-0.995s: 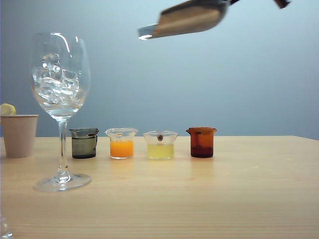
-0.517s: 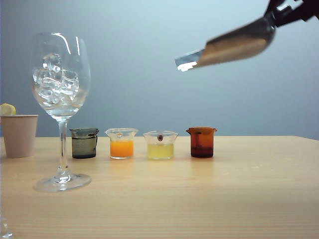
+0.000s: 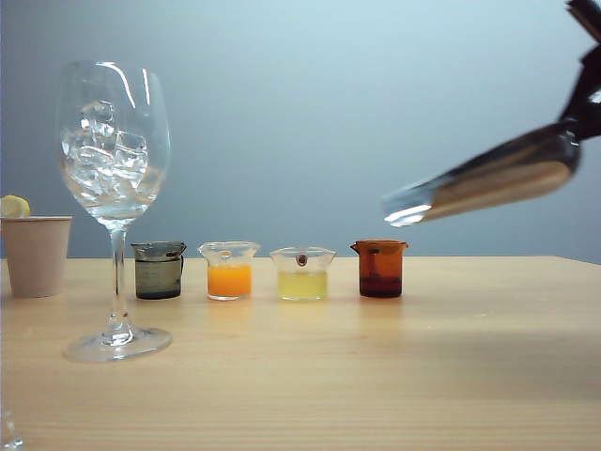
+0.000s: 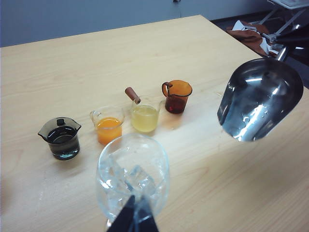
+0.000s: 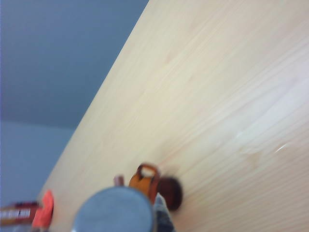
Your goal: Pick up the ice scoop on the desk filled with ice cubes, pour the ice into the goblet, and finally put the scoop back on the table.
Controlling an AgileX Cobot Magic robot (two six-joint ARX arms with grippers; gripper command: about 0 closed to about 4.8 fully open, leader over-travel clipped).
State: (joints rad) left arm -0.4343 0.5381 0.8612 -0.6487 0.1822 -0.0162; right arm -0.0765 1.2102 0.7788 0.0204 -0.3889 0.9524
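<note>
the ice scoop hangs in the air at the right edge of the exterior view, above the desk, mouth end tipped down toward the amber beaker and well apart from the goblet. its handle end runs up into the dark right gripper, mostly cut off by the frame edge. the dark fingers show there at the handle end; the jaws sit nearly closed, consistent with a pinch on the thin handle. in the left wrist view the scoop shows an empty, wet-looking trough. in the right wrist view only the blurred round back of the scoop shows, with the amber beaker beyond it.

the goblet stands upright on the desk at the left, its bowl holding the ice cubes. from above, the cubes fill the lower bowl.

the left gripper is just beside the goblet on the camera side; only dark finger tips show, close together. whether it touches the glass cannot be told, but it is closed and holds nothing.

behind the goblet is a row: dark beaker, orange beaker, pale yellow beaker, amber beaker. a beige paper cup sits at far left.
</note>
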